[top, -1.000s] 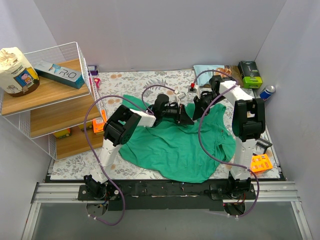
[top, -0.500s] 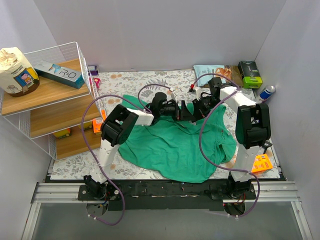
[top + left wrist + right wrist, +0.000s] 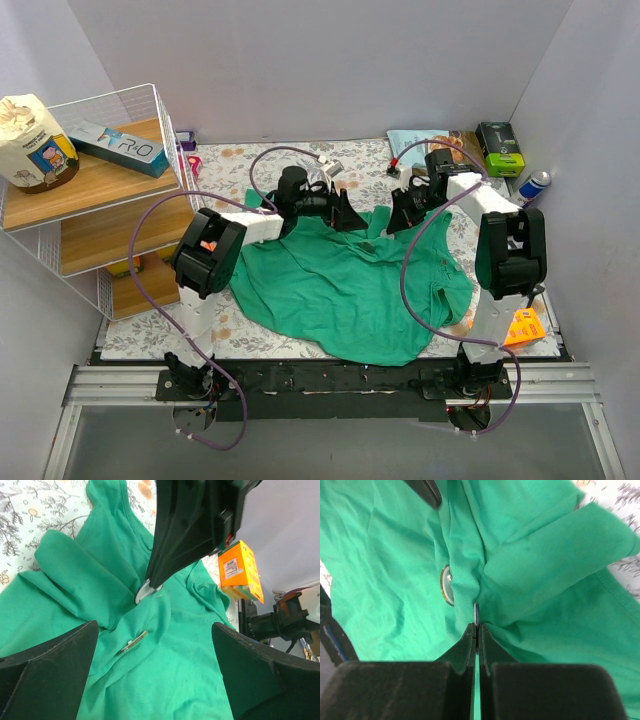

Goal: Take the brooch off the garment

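Mat: You are working on a floral-patterned table mat [image 3: 235, 160], grey sprigs on a pale ground. It shows beyond the far and left edges of the cloth.
Walls: Plain white walls [image 3: 330, 70] close you in at the back and on both sides.
Shelf: On your left stands a wire shelf [image 3: 165, 130] with wooden boards. The top board holds a paper bag [image 3: 35, 140] with a cartoon label and a flat box [image 3: 120, 145] beside it.
Far right corner: You have a green-and-black box [image 3: 500, 148] and a blue can [image 3: 535, 185] by the wall.
Near right: An orange box [image 3: 522, 325] lies beside the right arm's base.
Garment: The green garment [image 3: 350, 290] lies wrinkled across the middle of the mat, with its far edge bunched under both grippers.
Brooch: The brooch [image 3: 446, 585] sits on the garment near its far edge. It is a small round disc half tucked under a fold, just beside the right fingertips.
Left gripper: Your left gripper [image 3: 342, 210] hangs over the far part of the cloth with its fingers spread wide, grasping nothing.
Right gripper: Your right gripper [image 3: 476, 627] is clenched tight on a small, thin silvery disc at the garment's surface.
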`<state>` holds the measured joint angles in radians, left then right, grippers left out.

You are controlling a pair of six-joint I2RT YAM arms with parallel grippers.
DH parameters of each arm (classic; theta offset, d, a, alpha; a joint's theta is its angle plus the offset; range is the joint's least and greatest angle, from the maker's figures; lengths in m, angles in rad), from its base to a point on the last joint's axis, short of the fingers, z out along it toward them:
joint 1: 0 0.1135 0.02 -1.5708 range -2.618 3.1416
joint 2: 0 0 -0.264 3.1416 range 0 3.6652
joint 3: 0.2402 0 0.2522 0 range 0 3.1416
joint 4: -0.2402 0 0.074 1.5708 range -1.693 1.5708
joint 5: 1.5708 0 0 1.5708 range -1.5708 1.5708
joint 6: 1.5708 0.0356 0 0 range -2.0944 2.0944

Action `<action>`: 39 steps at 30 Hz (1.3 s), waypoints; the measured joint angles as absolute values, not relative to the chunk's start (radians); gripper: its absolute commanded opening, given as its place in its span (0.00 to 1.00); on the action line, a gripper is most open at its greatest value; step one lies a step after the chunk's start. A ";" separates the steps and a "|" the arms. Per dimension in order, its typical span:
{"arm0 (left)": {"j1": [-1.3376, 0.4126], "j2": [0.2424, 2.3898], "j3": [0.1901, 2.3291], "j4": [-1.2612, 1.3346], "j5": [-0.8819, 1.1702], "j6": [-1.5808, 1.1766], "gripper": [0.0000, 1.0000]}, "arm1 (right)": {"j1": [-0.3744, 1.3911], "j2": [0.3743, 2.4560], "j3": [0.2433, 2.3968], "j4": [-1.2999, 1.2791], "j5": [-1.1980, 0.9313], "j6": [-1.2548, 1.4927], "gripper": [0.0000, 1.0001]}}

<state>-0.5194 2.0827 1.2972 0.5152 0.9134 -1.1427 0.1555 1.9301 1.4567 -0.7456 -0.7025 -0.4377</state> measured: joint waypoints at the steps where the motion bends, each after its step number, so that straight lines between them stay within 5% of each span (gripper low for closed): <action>1: -0.523 2.090 1.301 0.501 0.918 -1.129 0.95 | 0.155 1.925 1.454 -0.736 -0.699 -0.432 0.01; 14: -0.532 2.111 1.391 0.179 0.902 -0.874 0.96 | 0.206 1.695 1.115 -0.229 -0.472 -0.235 0.01; 25: -0.493 2.104 1.579 -0.101 0.838 -0.742 0.98 | 0.303 1.780 1.074 0.115 -0.128 0.052 0.01; 39: -0.474 2.092 1.942 -0.371 0.796 -0.458 0.98 | 0.174 1.791 1.445 -0.039 -0.558 0.027 0.01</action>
<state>-0.4736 2.0918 1.9423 -0.3706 0.7956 -0.4580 0.1741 1.7908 1.4448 -0.0391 -0.5583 0.0273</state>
